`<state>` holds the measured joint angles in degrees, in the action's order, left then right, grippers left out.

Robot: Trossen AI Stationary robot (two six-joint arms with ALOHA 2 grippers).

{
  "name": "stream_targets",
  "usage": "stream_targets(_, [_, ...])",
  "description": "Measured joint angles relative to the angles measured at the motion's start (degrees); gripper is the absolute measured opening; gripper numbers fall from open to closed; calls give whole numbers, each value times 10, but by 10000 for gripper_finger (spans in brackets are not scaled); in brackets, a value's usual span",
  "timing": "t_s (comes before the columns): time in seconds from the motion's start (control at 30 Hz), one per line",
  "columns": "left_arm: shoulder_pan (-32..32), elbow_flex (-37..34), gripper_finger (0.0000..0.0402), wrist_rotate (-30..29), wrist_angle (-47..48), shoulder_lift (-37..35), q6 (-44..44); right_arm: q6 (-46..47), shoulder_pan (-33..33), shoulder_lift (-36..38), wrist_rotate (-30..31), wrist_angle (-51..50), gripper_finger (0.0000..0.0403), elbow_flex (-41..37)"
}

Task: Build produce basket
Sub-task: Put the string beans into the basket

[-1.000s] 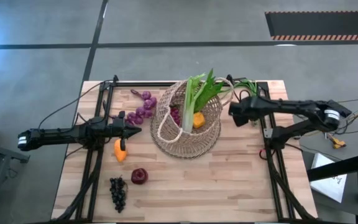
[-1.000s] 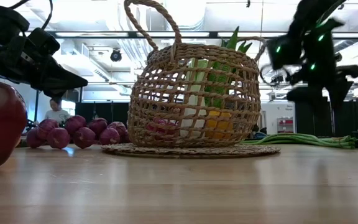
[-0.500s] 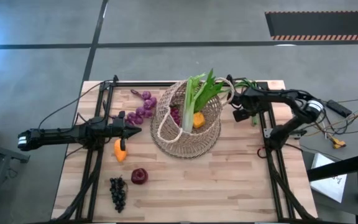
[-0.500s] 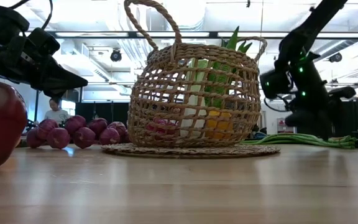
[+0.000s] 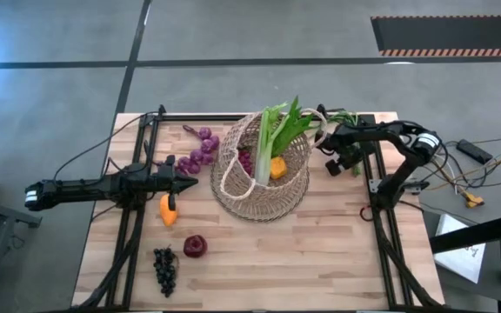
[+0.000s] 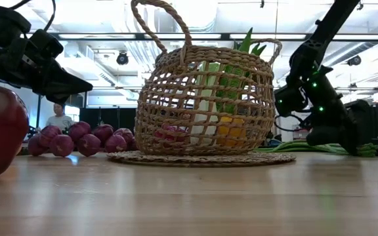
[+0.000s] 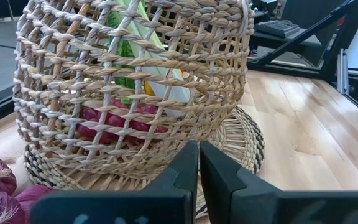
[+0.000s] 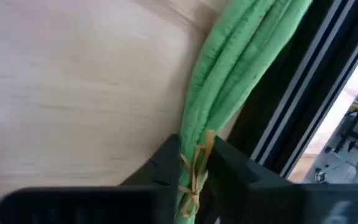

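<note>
Right wrist view tells it best: the right gripper (image 8: 194, 171) has its dark fingers pinched narrow around the bundle of long smooth green scallion stalks (image 8: 229, 93), right at the tan tie, with the long axis running away from the fingers along the table's black frame rail (image 8: 303, 93). That's just right of the round tan open-weave wicker basket (image 5: 263, 178), already holding a leek, an orange fruit and grapes, so the right arm is clearly nearer. Left gripper (image 5: 190, 183) sits shut and empty on the basket's other side.
</note>
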<state>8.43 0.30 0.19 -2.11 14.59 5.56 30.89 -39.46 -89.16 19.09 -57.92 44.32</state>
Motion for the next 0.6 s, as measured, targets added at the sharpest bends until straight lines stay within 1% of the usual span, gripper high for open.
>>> stream_targets(0.03, [0, 0, 0, 0, 0, 0, 0, 4, 13, 9, -8, -2, 28, 0])
stream_targets(0.1, [0, 0, 0, 0, 0, 0, 0, 17, 46, 30, -41, -6, 20, -1])
stream_targets(0.27, [0, 0, 0, 0, 0, 0, 0, 71, 161, 83, -128, -10, 27, -1])
stream_targets(0.33, [0, 0, 0, 0, 0, 0, 0, 90, 208, 95, -153, -13, 28, -2])
stream_targets(0.4, [0, 0, 0, 0, 0, 0, 0, 108, 251, 104, -167, -23, 28, -4])
stream_targets(0.5, [0, 0, 0, 0, 0, 0, 0, 133, 309, 109, -172, -28, 29, -7])
stream_targets(0.6, [0, 0, 0, 0, 0, 0, 0, 142, 340, 111, -189, -31, 41, -7])
